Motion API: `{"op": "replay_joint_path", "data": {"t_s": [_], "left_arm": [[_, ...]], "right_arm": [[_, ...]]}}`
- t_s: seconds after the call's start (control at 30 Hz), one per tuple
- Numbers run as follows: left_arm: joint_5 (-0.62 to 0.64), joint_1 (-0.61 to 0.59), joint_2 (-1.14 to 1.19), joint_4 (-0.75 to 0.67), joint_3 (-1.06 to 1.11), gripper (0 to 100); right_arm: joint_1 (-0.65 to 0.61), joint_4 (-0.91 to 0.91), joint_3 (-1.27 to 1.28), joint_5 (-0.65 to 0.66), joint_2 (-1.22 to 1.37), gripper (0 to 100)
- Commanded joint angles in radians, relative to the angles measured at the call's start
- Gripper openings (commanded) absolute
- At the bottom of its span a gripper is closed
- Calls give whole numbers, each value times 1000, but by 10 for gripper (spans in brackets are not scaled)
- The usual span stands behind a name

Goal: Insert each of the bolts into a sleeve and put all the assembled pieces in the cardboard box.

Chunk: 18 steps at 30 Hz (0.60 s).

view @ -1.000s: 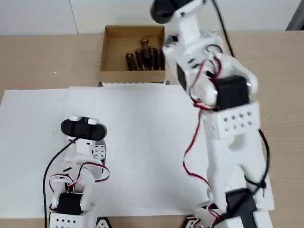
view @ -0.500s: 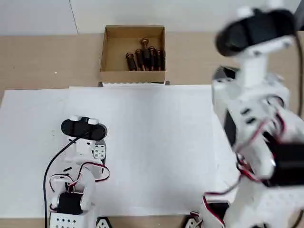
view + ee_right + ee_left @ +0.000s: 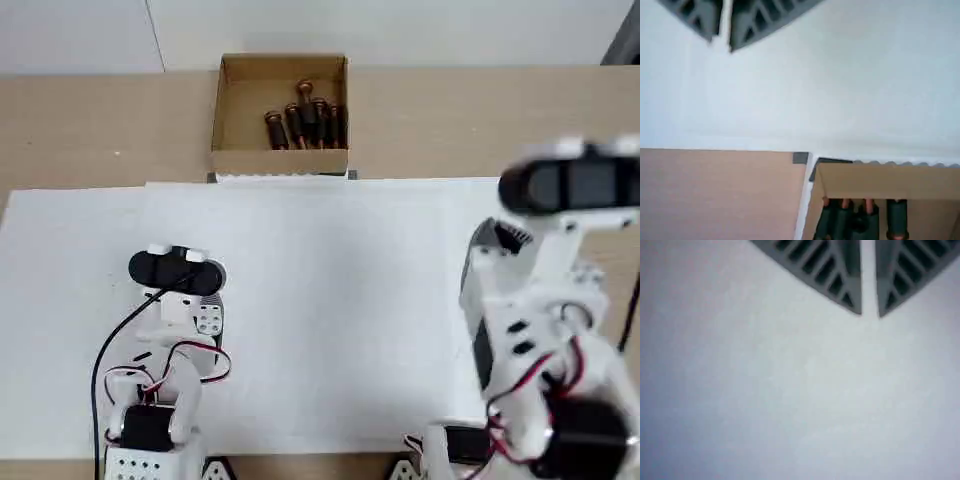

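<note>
With right end effector (image 3: 724, 44) and left end effector (image 3: 870, 314) closed empty, the assembled pieces (image 3: 305, 122) ahead look stiff, light, best pinched mid-sleeve.

A big white sheet of paper (image 3: 330, 300) lies flat on the brown wooden bench (image 3: 100, 120). A white wall (image 3: 80, 30) stands behind it.

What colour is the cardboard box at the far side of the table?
Plain light brown. The cardboard box shows best in the high view.
</note>
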Motion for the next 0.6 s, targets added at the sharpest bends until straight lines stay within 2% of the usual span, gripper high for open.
{"op": "replay_joint_path", "data": {"t_s": [0.0,0.27,0.57], "left_arm": [[-2,0,-11,3,-7,6],[-2,0,-11,3,-7,6],[-2,0,-11,3,-7,6]], "right_arm": [[1,-114,302,-8,-189,4],[-1,-257,795,0,-516,4],[-1,-360,1132,0,-731,4]]}}
